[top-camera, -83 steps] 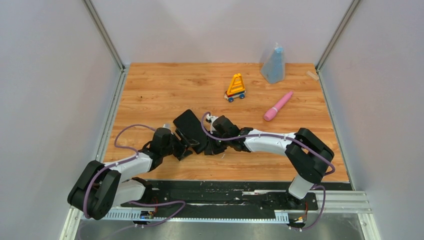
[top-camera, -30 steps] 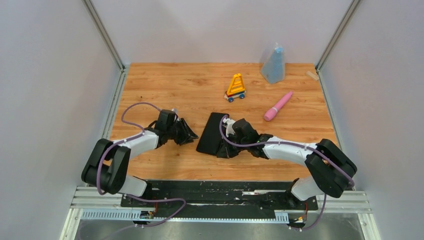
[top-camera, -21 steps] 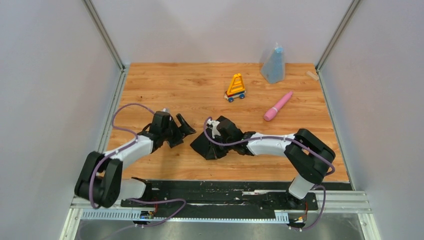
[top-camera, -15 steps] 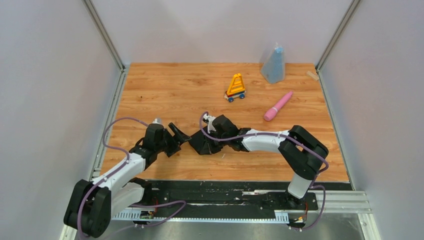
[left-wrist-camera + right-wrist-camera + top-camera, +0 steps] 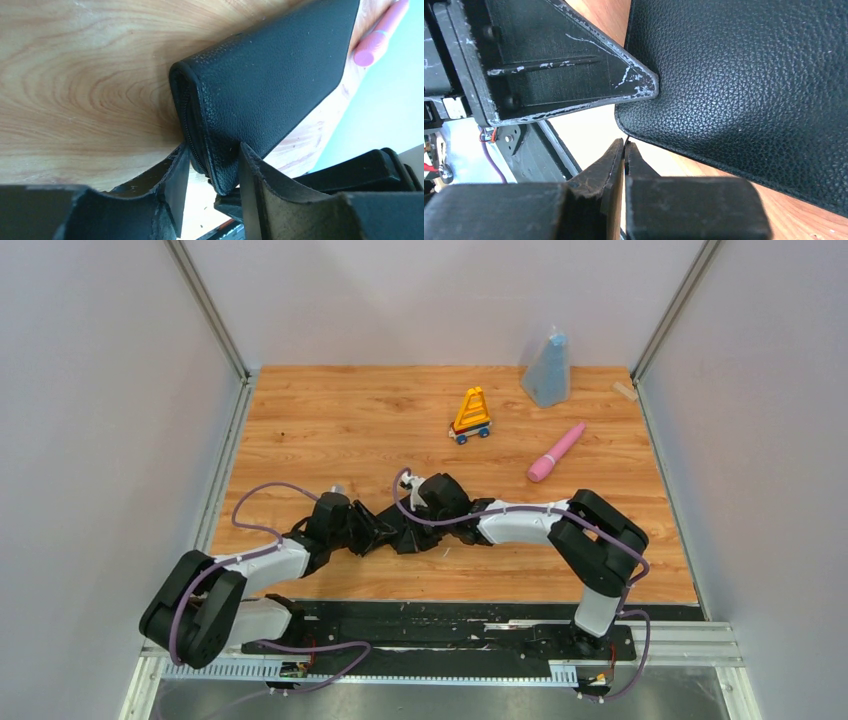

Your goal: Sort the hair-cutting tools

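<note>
The hair-cutting tools are out of view. A black grained-leather zip pouch [image 5: 402, 531] [image 5: 270, 85] [image 5: 749, 85] hangs between both arms near the table's front middle. My left gripper [image 5: 378, 533] [image 5: 212, 150] is closing on the pouch's zipped corner, one finger on the zip edge and the other on the leather face. My right gripper [image 5: 422, 530] [image 5: 624, 143] is shut, pinching a thin dark tab that runs from the pouch's edge. The left gripper's finger [image 5: 564, 65] shows beside the pouch in the right wrist view.
A yellow-orange wheeled toy [image 5: 471, 415] stands at the back middle. A pink wand [image 5: 556, 452] [image 5: 377, 35] lies to its right. A blue bag [image 5: 547, 370] stands in the back right corner, with a small beige piece [image 5: 625, 391] nearby. Grey walls close in on both sides.
The right arm swung the pouch left and nearer. The left gripper, apart from it a second ago, opened wide, moved in and is closing on its corner.
</note>
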Available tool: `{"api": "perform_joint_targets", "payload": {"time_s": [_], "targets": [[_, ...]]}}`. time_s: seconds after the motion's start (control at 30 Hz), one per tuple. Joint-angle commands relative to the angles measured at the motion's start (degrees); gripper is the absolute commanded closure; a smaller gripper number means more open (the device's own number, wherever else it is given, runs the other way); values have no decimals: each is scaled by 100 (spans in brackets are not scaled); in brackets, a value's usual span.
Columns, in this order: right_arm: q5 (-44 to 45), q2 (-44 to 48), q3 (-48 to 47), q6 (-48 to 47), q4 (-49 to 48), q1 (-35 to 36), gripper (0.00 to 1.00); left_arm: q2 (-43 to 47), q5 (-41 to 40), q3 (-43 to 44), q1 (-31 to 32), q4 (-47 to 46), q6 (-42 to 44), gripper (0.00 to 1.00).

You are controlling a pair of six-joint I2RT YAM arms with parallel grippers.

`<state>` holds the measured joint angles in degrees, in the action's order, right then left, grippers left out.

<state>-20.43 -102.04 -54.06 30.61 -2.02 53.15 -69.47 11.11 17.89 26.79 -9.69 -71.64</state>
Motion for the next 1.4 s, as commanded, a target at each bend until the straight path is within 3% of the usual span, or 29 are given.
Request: {"api": "perform_joint_targets", "payload": {"time_s": [0.0, 0.07, 0.13, 0.17, 0.23, 0.47, 0.6, 0.77, 1.0, 1.1, 1.2, 1.3, 1.37], "targets": [[-42, 13, -189, 62, -264, 93, 100, -124, -247, 127, 123, -271, -144, 58], [4, 88, -124, 34, -236, 95, 100, -82, -331, 112, 120, -165, -107, 66], [131, 191, -34, -20, -179, 96, 100, -22, -405, 114, 122, -30, -59, 80], [267, 251, 25, -46, -117, 95, 100, 26, -464, 139, 124, 43, -38, 92], [523, 402, 155, -128, 28, 81, 100, 100, -654, 212, 118, 333, 70, 100], [1452, 1105, 943, -223, 587, -163, 100, 299, -930, 259, -134, 1122, 439, 100], [1840, 1492, 1425, 22, 839, -734, 100, 277, -756, 238, -374, 1204, 631, 100], [1743, 1838, 1758, 320, 928, -1693, 100, 302, -638, 313, -651, 1465, 995, 100], [953, 1875, 1682, 35, 660, -1684, 100, -84, -618, 841, -1170, 1702, 1689, 99], [644, 1776, 1565, -8, 637, -1493, 100, -697, -595, 1321, -1228, 1721, 2065, 89], [409, 1661, 1359, 32, 607, -1218, 100, -1143, -552, 1968, -1276, 1716, 2258, 66], [337, 1496, 1064, 141, 542, -899, 100, -1331, -379, 2387, -1281, 1737, 2300, 27], [278, 1314, 755, 184, 485, -699, 100, -1202, -298, 2400, -1281, 1749, 2226, 10]]}}
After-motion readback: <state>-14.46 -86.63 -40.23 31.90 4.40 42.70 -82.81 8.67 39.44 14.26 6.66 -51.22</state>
